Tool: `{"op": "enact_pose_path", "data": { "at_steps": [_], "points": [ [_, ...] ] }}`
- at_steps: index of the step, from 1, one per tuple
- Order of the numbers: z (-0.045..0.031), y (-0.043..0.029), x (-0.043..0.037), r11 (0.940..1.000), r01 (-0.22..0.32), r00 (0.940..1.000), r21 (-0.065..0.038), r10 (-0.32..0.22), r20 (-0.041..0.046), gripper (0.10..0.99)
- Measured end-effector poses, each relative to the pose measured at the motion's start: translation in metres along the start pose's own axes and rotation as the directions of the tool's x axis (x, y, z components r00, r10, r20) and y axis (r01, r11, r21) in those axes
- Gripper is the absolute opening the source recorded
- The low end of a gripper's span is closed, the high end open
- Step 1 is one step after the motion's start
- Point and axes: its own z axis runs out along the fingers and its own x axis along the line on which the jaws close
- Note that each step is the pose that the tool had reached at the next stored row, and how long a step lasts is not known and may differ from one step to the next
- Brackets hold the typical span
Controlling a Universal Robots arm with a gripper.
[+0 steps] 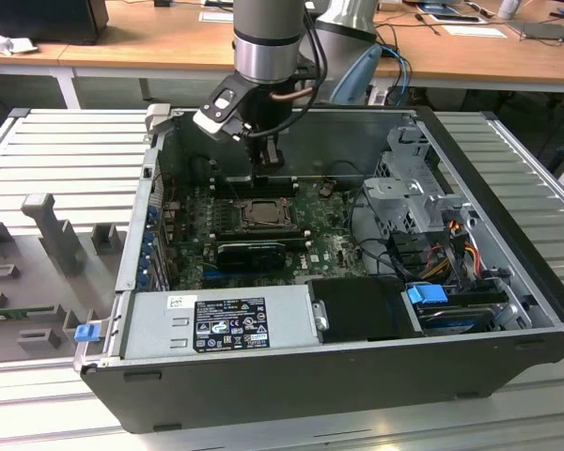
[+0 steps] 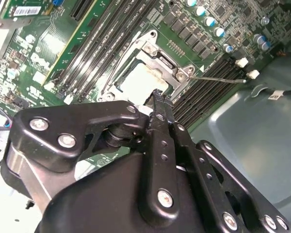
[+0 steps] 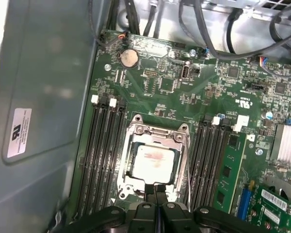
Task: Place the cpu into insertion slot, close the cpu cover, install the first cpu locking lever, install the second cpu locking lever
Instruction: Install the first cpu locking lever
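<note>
gripper (image 3: 155,189) fingers pressed together, nothing visibly held | cpu (image 3: 154,162) seated in insertion slot (image 3: 131,167) just beyond my fingertips | cpu cover (image 3: 157,132) looks down | locking lever (image 2: 218,79) stands free, so I judge the levers undone

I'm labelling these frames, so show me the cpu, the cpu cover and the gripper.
cpu (image 3: 154,162): first wrist view, middle of its pale face.
cpu cover (image 3: 157,134): first wrist view, one bar of its metal frame.
gripper (image 3: 155,187): first wrist view, between its fingertips.

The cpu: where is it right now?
In the first wrist view the cpu lies inside the window of the cpu cover, between two banks of memory slots.
</note>
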Motion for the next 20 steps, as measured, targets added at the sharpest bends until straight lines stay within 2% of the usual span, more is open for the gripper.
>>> {"op": "enact_pose_path", "data": {
  "at_steps": [8,13,19,20],
  "points": [
    [0.0002,0.0,0.0,0.9973,0.073,0.9973,0.001,-0.073,0.0004,0.106],
    [0.0003,0.0,0.0,0.9929,0.119,0.9929,0.002,-0.119,0.0005,0.106],
    [0.0003,0.0,0.0,0.9837,0.18,0.9837,0.003,-0.18,0.0008,0.106],
    [0.0002,0.0,0.0,0.9806,0.196,0.9806,0.003,-0.196,0.0008,0.106]
  ]
}}
